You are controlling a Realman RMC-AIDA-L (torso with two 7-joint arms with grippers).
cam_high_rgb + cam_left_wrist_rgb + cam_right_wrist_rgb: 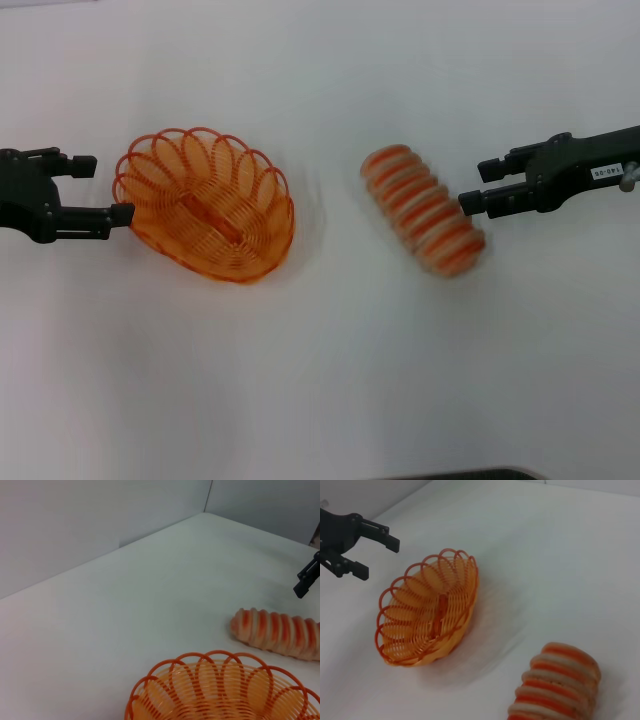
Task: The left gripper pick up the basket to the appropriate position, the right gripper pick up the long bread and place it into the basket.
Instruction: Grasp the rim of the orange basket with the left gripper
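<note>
Orange basket sits by the open left tool; open right tool nears blurred long bread.

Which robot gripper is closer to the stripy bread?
The right one. The right gripper is open right beside the long bread, one fingertip at its side. The left gripper is across the table, open at the rim of the basket, which lies between it and the bread.

White table w/ plain matte top, evenly lit. Pale grey walls rise right behind table's far edge, meeting at a corner.
</note>
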